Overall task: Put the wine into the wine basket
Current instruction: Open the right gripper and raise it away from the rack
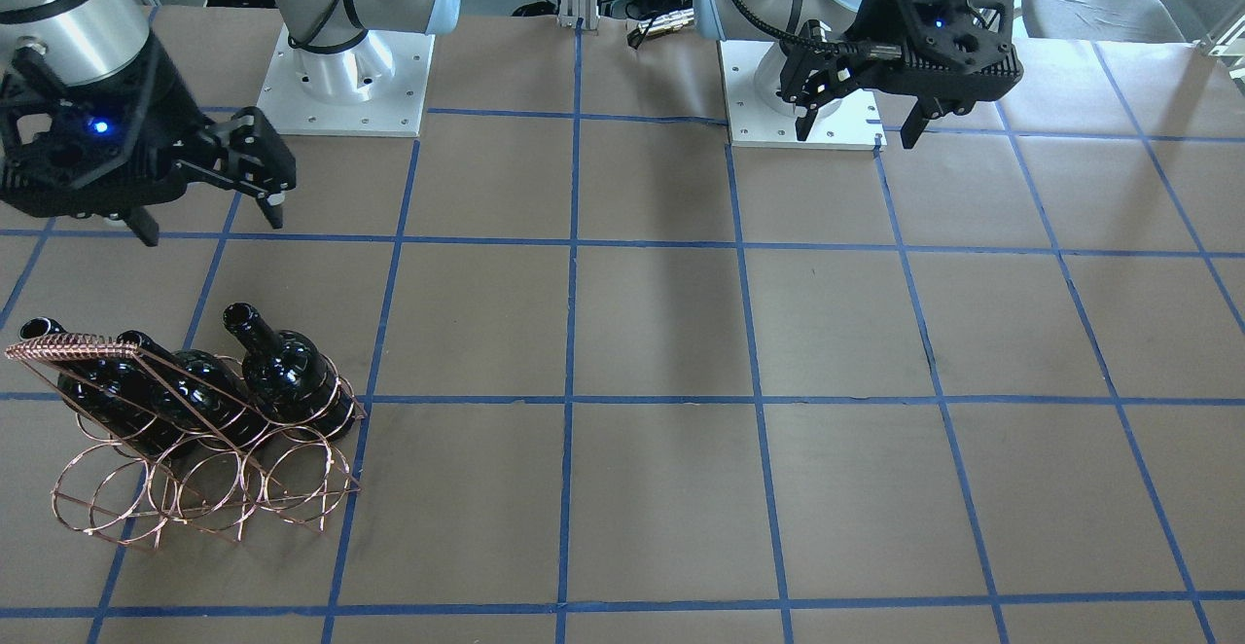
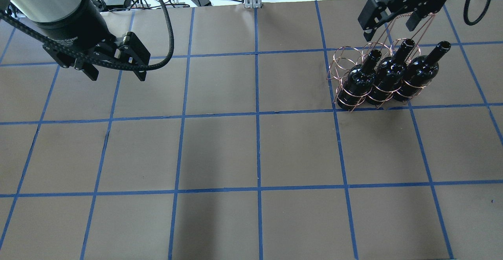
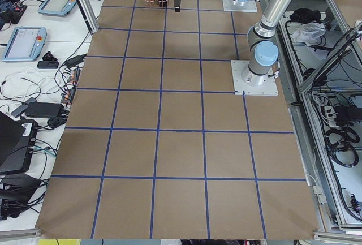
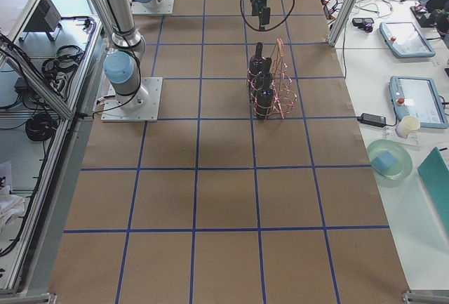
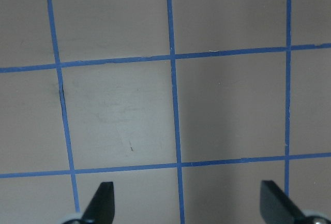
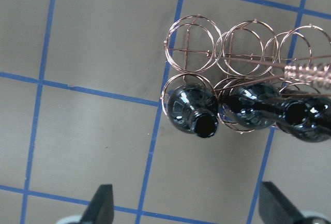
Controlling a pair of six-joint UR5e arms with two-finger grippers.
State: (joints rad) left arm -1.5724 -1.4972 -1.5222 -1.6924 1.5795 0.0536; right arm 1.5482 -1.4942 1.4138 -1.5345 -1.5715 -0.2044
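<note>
Three glossy black wine bottles (image 2: 359,81) (image 2: 387,75) (image 2: 420,71) stand upright in the copper wire wine basket (image 2: 346,61), all in the ring row nearer the robot. The other ring row is empty. They also show in the front view (image 1: 287,372) inside the basket (image 1: 195,488), and from above in the right wrist view (image 6: 194,107). My right gripper (image 2: 389,30) is open and empty, high above and just beside the basket; its fingertips (image 6: 103,203) frame bare table. My left gripper (image 2: 116,74) is open and empty, far away over the table's other side.
Brown paper with a blue tape grid (image 2: 257,114) covers the table. The two arm bases (image 1: 345,89) (image 1: 802,109) stand at the robot's edge. Tablets and cables lie on side benches (image 4: 414,100) beyond the table.
</note>
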